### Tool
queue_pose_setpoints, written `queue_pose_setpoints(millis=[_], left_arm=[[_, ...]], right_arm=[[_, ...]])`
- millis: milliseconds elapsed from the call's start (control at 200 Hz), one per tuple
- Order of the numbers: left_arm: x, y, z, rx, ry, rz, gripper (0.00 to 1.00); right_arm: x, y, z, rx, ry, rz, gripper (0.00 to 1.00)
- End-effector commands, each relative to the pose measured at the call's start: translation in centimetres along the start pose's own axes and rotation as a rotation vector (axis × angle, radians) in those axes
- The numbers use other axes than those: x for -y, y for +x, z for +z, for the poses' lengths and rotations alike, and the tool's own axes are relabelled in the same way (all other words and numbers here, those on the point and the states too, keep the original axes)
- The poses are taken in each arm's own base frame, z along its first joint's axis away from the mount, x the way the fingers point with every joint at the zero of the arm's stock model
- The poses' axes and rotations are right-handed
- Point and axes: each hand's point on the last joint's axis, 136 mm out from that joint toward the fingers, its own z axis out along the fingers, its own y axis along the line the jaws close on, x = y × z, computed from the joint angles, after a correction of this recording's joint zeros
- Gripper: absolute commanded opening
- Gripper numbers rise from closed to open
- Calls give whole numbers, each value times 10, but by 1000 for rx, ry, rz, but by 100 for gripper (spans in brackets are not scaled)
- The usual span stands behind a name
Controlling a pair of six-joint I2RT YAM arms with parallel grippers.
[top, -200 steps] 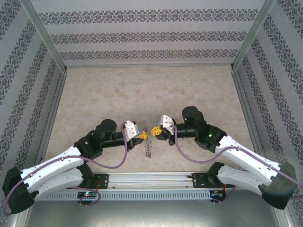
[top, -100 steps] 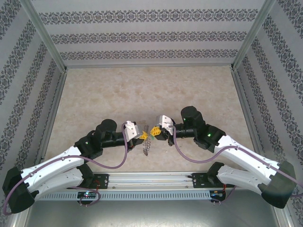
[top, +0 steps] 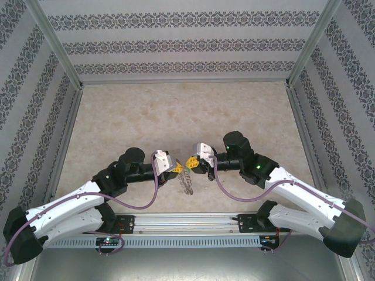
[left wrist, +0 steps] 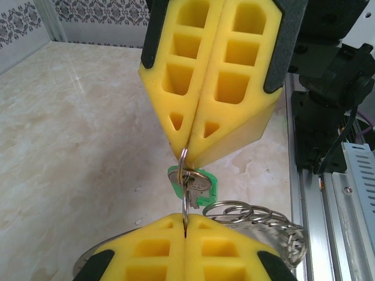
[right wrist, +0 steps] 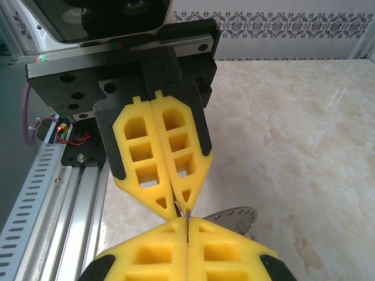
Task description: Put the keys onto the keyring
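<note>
Two end effectors tip to tip above the bench, a thin ring gripped between them.

The left end effector [top: 176,168] is pressed together, and one edge of a thin ring [left wrist: 183,175] is nipped in the seam of its yellow fingers [left wrist: 152,252]. A key [left wrist: 202,182] with a green head is hung on that ring, with silvery loops [left wrist: 258,213] trailing beside it. The keyring [top: 186,181] is seen as a wiry coil just beside the tips, over the bench [top: 176,111]. The right end effector [top: 190,162] is likewise pressed together on the ring's opposite edge.

Thin keyring [left wrist: 184,206] (edge-on, upright), green-headed key [left wrist: 206,181] against it
</note>
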Motion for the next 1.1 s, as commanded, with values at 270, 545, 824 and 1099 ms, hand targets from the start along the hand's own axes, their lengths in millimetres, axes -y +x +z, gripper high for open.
queue_pose_setpoints(millis=[270,545,824,1099], left_arm=[[3,-40,-8,125,7,71,0],[3,-42,-10,133,3,73,0],[3,-42,-11,136,3,73,0],[2,-42,-11,141,-7,70,0]], right_arm=[[-13,-1,3,5,-75,-11,0],[-16,1,4,-2,-97,-6,0],[-20,2,5,-6,-122,-1,0],[-23,3,5,-11,-132,-5,0]])
